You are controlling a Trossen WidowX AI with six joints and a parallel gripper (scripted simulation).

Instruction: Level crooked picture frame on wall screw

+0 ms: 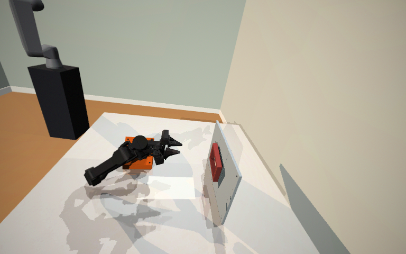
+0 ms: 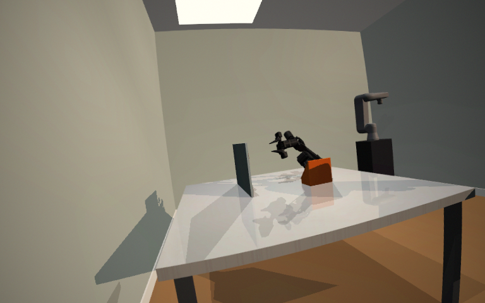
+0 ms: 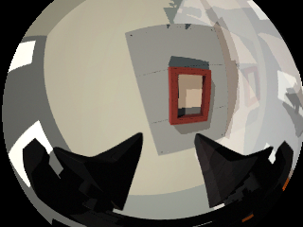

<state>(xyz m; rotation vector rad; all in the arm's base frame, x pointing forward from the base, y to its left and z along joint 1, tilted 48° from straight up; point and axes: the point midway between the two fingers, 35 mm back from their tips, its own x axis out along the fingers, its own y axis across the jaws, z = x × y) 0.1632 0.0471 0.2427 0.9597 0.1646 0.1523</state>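
Note:
A red picture frame (image 1: 214,161) (image 3: 172,97) hangs on a grey wall panel (image 1: 228,179) (image 2: 243,171) (image 3: 148,89) that stands upright on the white table (image 1: 254,215). In the wrist view the frame sits close to upright on the panel; the distortion hides how level it is. The exterior view shows only the panel's back, so the frame is hidden there. My gripper (image 1: 178,148) (image 2: 271,147) (image 3: 169,138) is open and empty. It points at the frame from a clear distance, about level with the panel's top edge.
The arm's orange base block (image 1: 140,163) (image 2: 316,171) sits mid-table. A black pedestal (image 1: 60,101) (image 2: 374,157) with a grey arm stands on the floor beyond the table. The room wall (image 1: 314,105) runs close behind the panel.

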